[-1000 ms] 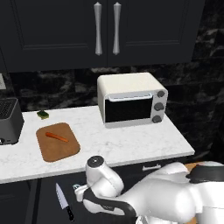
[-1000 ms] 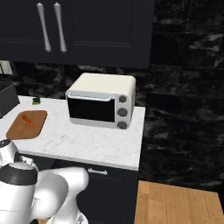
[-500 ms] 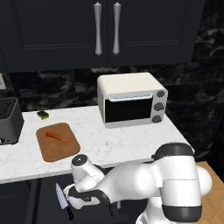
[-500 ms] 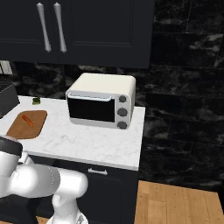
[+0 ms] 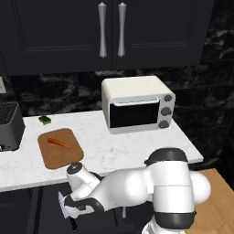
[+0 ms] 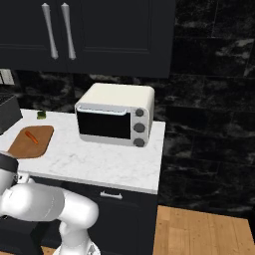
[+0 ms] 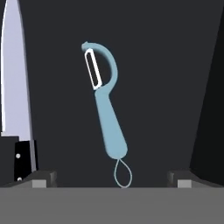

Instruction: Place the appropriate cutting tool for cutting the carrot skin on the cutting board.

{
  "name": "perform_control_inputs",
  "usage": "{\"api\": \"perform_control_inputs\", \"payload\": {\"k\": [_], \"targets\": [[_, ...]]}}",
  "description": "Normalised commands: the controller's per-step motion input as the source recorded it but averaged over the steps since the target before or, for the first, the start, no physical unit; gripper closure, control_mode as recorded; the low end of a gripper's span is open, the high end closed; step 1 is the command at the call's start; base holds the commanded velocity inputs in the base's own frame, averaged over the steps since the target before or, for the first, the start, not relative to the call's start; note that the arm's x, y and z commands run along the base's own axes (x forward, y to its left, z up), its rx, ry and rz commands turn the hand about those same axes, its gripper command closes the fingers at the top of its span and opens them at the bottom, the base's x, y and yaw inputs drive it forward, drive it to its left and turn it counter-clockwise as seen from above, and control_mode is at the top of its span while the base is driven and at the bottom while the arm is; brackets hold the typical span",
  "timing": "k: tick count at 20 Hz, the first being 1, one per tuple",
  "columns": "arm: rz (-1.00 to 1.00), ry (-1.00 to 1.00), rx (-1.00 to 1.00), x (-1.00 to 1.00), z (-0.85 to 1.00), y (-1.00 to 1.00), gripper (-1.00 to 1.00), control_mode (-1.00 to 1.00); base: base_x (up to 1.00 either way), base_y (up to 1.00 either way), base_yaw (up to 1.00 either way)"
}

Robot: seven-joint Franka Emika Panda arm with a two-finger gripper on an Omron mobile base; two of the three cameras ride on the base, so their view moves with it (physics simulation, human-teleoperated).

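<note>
Dark drawer floor under your hand camera: knife (image 7: 15,87) on the left, blue peeler (image 7: 106,103) lying in the middle, well apart from it. Your gripper (image 7: 111,178) hangs over the peeler with jaws wide, holding nothing. Up on the marble bench (image 5: 119,151), the carrot (image 5: 59,143) sits on the cutting board (image 5: 58,153), toaster oven (image 5: 138,103) further right.

Even, soft rendered light fills both base views, sharp throughout, with no glare or edge distortion; the toaster oven (image 5: 138,103) casts a faint shadow on the pale counter (image 5: 128,146). The hand view is dim, yet the peeler (image 7: 105,105) stands crisp against dark ground.
</note>
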Motion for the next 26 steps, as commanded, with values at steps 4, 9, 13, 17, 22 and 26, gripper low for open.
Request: {"api": "perform_control_inputs", "payload": {"k": [4, 9, 13, 17, 22, 26], "targets": [[0.00, 0.00, -0.01, 0.00, -0.24, 0.00, -1.00, -1.00, 0.00, 0.00, 0.00], [0.00, 0.00, -0.02, 0.07, -0.17, -0.01, -1.00, -1.00, 0.00, 0.00, 0.00], [0.00, 0.00, -0.02, 0.15, -0.19, 0.00, -1.00, -1.00, 0.00, 0.00, 0.00], [0.00, 0.00, -0.01, 0.11, -0.21, 0.00, -1.00, -1.00, 0.00, 0.00, 0.00], [0.00, 0.00, -0.01, 0.06, -0.25, 0.00, -1.00, -1.00, 0.00, 0.00, 0.00], [0.00, 0.00, 0.00, 0.00, -0.22, 0.00, -1.00, -1.00, 0.00, 0.00, 0.00]]}}
